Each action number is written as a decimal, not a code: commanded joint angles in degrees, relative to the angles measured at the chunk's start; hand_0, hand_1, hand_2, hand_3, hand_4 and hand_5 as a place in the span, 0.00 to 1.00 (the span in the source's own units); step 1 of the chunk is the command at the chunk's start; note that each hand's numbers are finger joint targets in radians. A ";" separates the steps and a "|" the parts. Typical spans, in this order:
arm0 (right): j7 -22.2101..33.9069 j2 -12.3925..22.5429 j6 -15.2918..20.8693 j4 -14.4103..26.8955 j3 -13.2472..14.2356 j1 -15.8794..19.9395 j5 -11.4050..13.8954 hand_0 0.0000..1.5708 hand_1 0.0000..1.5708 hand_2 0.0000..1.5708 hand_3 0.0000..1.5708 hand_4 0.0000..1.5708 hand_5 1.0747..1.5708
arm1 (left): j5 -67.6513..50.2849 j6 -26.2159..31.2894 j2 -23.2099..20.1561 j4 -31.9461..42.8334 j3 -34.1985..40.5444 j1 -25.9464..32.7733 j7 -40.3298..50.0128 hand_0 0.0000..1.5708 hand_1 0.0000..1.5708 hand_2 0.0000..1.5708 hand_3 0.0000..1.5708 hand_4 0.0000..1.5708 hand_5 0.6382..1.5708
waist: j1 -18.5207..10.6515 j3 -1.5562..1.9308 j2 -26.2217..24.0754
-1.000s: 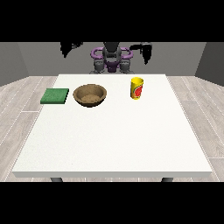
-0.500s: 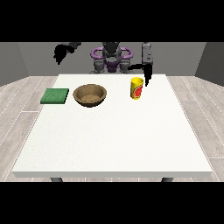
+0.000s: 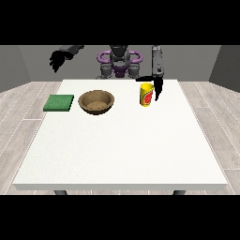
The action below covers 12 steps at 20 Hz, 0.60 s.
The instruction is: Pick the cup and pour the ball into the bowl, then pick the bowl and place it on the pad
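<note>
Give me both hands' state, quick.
Hand at the view's right: open beside the cup, holding nothing.
Hand at the view's left: raised, holding nothing; fingers cannot be told.

white table (image 3: 122,140), pad (image 3: 59,102), bowl (image 3: 96,101), cup (image 3: 146,94)

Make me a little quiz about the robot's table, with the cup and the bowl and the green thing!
1. True or false: the yellow cup stands upright on the white table.
2. What lies at the view's left of the wooden bowl? A) green pad B) spoon C) plate
3. Fill in: the hand at the view's right is beside the ____, while the hand at the view's left is raised off the table.

Key: 1 true; 2 A; 3 cup.
</note>
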<state>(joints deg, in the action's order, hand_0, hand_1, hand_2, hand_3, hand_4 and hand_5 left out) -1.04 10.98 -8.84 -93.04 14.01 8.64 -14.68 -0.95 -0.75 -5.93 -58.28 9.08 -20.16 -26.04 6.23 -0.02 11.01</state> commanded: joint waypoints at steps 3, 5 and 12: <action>-1.20 0.05 -1.52 -1.11 -1.43 -1.13 0.85 0.00 0.00 0.00 0.00 0.43 0.98 | -0.21 -2.42 0.89 12.37 2.97 -3.85 -8.83 0.00 0.00 0.00 0.00 0.16 0.86 | 2.89 -0.02 1.74; 0.38 -0.15 -0.43 0.28 -0.56 -0.48 -0.05 0.00 0.00 0.00 0.00 0.43 0.99 | -0.03 -2.29 0.13 15.99 2.90 -5.49 -7.86 0.00 0.00 0.00 0.00 0.41 0.96 | 1.66 -0.01 -0.58; 3.36 6.06 -7.04 -2.59 3.64 1.93 -7.81 0.00 0.00 0.00 0.05 0.41 0.99 | 4.53 -12.14 -0.99 21.76 4.15 -6.55 -15.88 0.81 0.81 1.00 1.00 0.85 0.91 | 7.41 -0.02 5.00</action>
<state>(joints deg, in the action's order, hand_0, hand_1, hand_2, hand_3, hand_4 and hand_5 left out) 1.63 15.38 -13.10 -94.84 16.73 11.09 -20.00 1.63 -7.78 -7.77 -41.02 12.98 -25.52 -40.44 11.15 0.13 14.91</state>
